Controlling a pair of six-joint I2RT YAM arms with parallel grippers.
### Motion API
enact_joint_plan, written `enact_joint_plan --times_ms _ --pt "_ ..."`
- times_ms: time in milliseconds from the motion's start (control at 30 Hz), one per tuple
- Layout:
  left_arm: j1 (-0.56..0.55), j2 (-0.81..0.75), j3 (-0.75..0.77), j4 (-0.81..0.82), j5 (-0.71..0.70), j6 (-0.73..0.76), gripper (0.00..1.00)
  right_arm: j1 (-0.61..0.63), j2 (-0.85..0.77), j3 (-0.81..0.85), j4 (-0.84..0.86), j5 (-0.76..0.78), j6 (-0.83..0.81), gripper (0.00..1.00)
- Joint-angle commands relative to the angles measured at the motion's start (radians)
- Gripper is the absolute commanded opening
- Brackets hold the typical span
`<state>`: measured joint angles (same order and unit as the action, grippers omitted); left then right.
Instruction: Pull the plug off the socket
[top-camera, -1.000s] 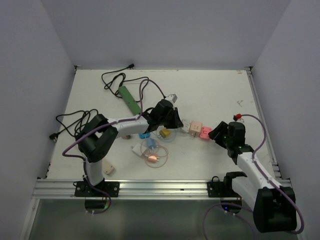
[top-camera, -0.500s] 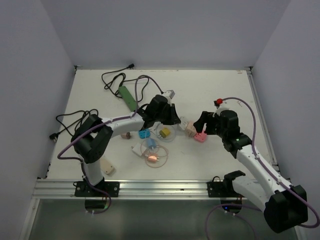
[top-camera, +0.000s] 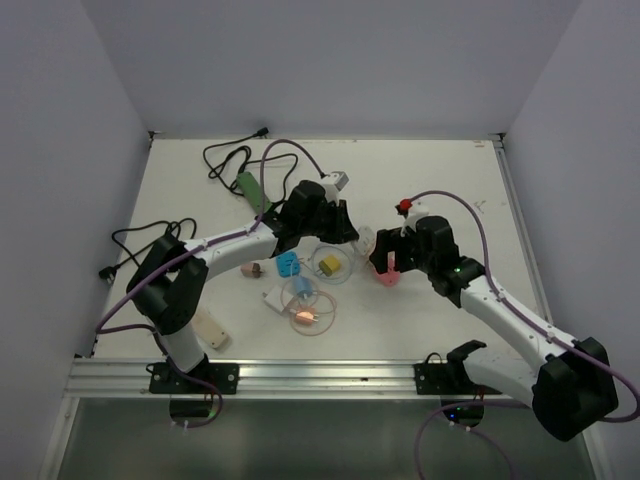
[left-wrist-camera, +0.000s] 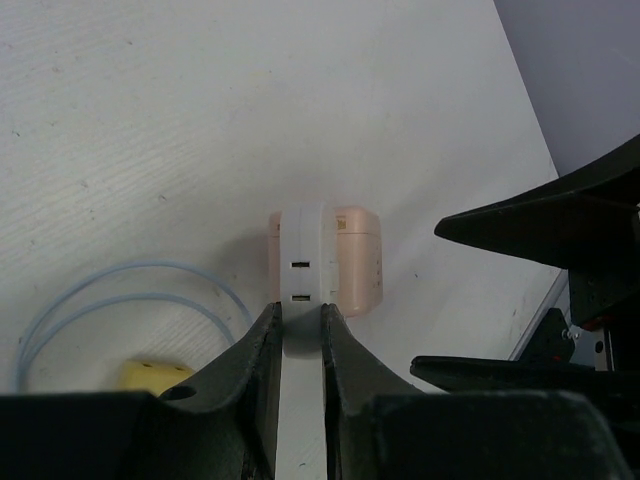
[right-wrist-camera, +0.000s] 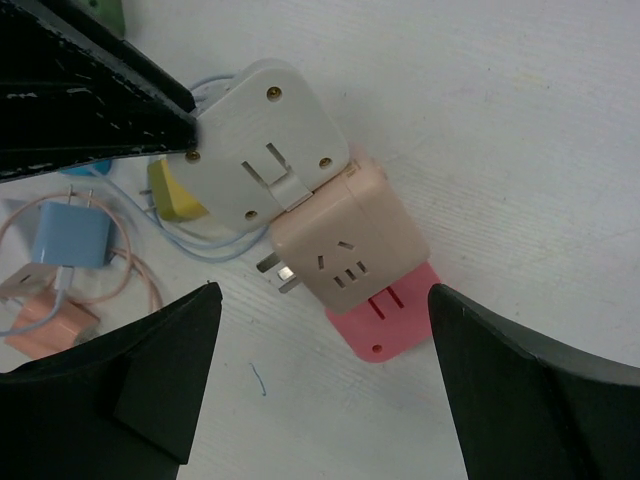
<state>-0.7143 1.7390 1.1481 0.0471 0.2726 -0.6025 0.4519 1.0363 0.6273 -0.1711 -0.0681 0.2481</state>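
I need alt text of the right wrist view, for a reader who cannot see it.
A white adapter, a beige socket cube and a pink block are held joined above the table before the right gripper, jaws open.

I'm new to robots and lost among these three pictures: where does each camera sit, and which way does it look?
Top: above and behind the bases, looking down on the table; left arm and right arm show.
Left wrist: behind the left gripper, looking along it at the white adapter it clamps.
Right wrist: behind the open right gripper, looking down at the beige cube.
Shared: both wrist views show the white adapter and beige cube.
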Motion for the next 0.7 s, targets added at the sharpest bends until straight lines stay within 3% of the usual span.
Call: enact_joint_plan --times_ms 0,667 --pt "0.006 -0.062 0.045 0.011 0.036 0.061 0.00 0.007 0.054 0.057 0.024 0.034 -0.052 0.88" --pt "0.006 -0.052 0.079 -0.027 0.059 0.096 0.00 0.007 0.220 0.043 0.140 -0.032 -0.156 0.86"
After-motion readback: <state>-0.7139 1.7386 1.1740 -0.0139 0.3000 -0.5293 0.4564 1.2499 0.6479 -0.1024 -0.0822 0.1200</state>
